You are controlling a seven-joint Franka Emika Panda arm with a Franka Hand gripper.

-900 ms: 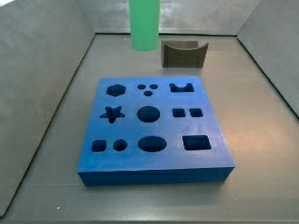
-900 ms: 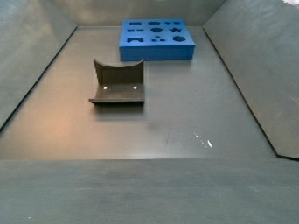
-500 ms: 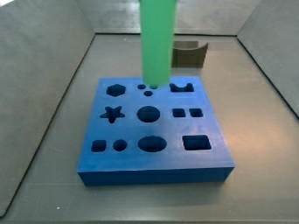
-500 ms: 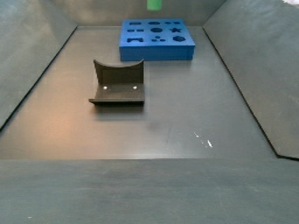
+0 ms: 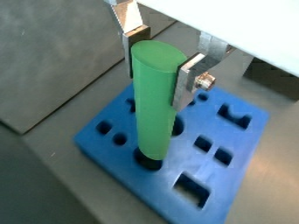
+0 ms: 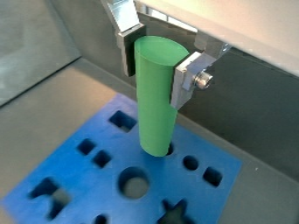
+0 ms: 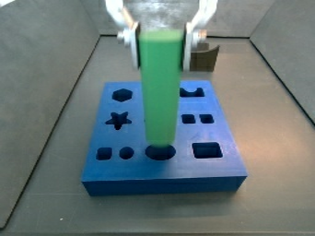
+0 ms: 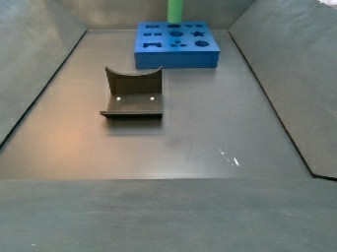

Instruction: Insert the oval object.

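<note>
- A flat, bright blue block with shaped holes cut into its top [image 7: 164,134] lies on the grey floor of a walled bin; every place below is given relative to this block.
- In a side view, the holes nearest the left edge of the block are a hexagon, a star [image 7: 120,120] and a small round-cornered square.
- A long, smooth, bright green peg with a rounded oval cross-section [image 7: 160,88] stands upright over the middle of the block. Its lower end hangs above the block, near a dark round-looking hole in the block's front row [image 7: 160,152].
- In both wrist views the green peg [image 5: 156,103] [image 6: 156,94] is held in the air above the block's top, with other cut-outs [image 6: 135,184] open below it.
- The robot's two-finger gripper [image 5: 162,59] is above the block, clenched on the top end of the green peg: flat silver finger plates [image 6: 191,68] press against opposite sides of it.
- In a side view the gripper [image 7: 160,39] shows as pale metal on either side of the peg's top.
- A small dark grey-brown holder with a curved back [image 8: 133,94] sits on the floor well apart from the block.
- To the right of the peg, square and rectangular holes [image 7: 208,147] fill that side of the block.
</note>
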